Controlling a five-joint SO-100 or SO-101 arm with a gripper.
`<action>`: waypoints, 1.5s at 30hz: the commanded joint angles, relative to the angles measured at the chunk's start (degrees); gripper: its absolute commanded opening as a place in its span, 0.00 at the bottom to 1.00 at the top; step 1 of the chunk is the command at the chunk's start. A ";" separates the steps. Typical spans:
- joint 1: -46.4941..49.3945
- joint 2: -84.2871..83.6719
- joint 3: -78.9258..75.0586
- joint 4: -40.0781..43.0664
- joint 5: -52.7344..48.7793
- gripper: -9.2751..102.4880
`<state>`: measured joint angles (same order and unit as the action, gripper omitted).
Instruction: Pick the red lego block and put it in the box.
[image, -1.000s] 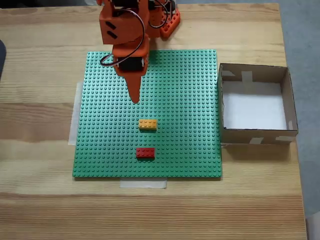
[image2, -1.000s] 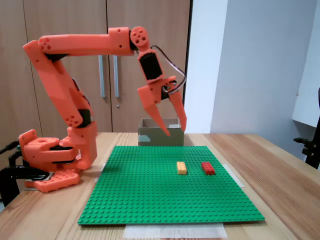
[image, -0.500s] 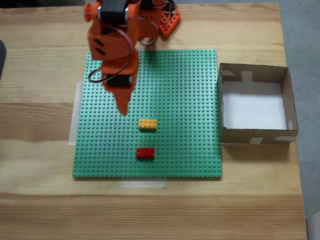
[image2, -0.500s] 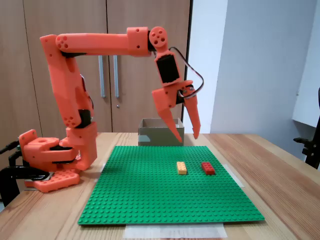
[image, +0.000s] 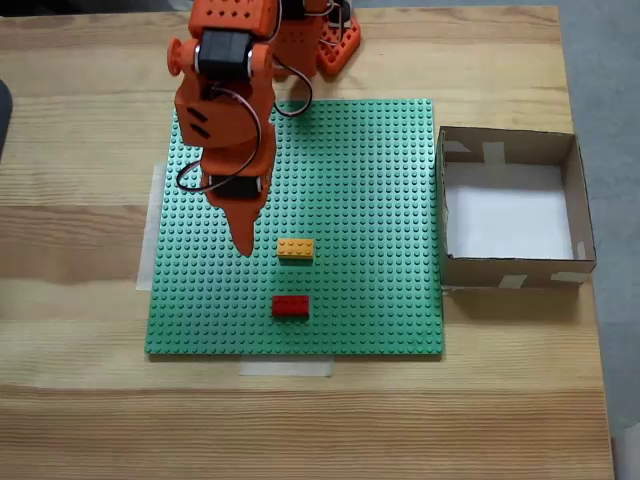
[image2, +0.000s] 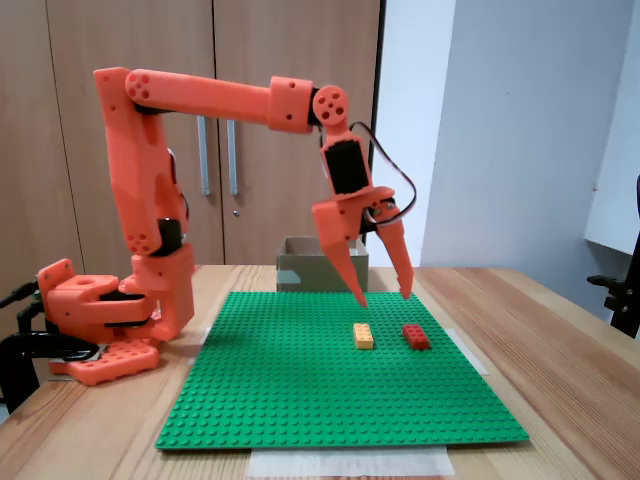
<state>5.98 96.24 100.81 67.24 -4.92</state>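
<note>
The red lego block (image: 291, 306) lies on the green baseplate (image: 380, 200) near its front edge, with an orange-yellow brick (image: 295, 248) just behind it. My orange gripper (image: 242, 228) hangs above the plate, to the left of the orange-yellow brick in that fixed view. From the side, the gripper (image2: 385, 297) is open and empty, its fingertips pointing down a little higher and nearer the camera than the red lego block (image2: 416, 336) and the orange-yellow brick (image2: 363, 335). The box (image: 510, 270) stands empty to the right of the plate.
The arm's base (image2: 100, 320) sits on the wooden table at the plate's far edge. The box (image2: 322, 268) shows behind the gripper in the side view. Pale tape (image: 286, 367) holds the plate's edges down. Cabinet doors stand behind the table.
The arm has stretched out and come down, carrying the gripper toward the two bricks and slightly left as seen from above. The jaws have stayed open. The bricks have not moved.
</note>
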 joint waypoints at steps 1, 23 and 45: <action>0.35 -0.44 -2.46 -0.18 0.44 0.32; 0.79 -6.59 -10.81 -3.43 3.87 0.28; -2.64 -20.65 -20.57 -2.37 -0.09 0.30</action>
<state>4.04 75.76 83.41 64.69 -5.36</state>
